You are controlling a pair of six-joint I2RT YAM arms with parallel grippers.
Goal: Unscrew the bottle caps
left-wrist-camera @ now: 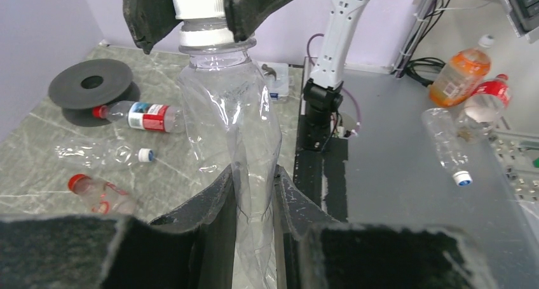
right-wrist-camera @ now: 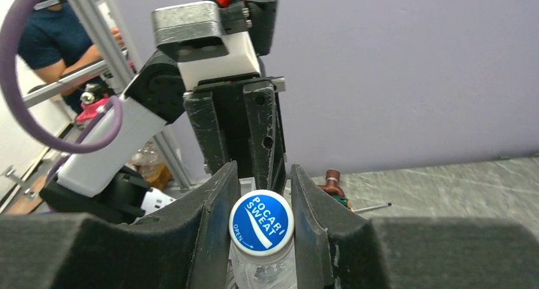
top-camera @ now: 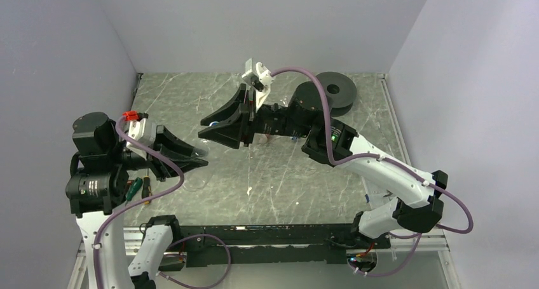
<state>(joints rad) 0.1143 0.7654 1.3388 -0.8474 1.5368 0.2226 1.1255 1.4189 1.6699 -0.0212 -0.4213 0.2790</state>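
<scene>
A clear plastic bottle point(left-wrist-camera: 229, 117), crushed thin at its lower end, spans between my two grippers. My left gripper point(left-wrist-camera: 254, 174) is shut on its flattened body. My right gripper point(right-wrist-camera: 264, 168) is shut on its white cap point(left-wrist-camera: 200, 0), whose top is blue with white print point(right-wrist-camera: 260, 222). In the top view the left gripper point(top-camera: 202, 157) and the right gripper point(top-camera: 206, 127) face each other above the table's middle left. Three more capped bottles lie on the table: one with a red label point(left-wrist-camera: 143, 116), a plain one with a white cap point(left-wrist-camera: 102, 154), and one with a red cap point(left-wrist-camera: 95, 194).
A black spool disc point(top-camera: 335, 89) lies at the back right of the table. Screwdrivers point(top-camera: 136, 187) lie by the left arm. Beyond the table's near edge, an orange bottle point(left-wrist-camera: 461, 73), a red one point(left-wrist-camera: 492, 95) and a clear one point(left-wrist-camera: 445, 143) lie on a grey bench.
</scene>
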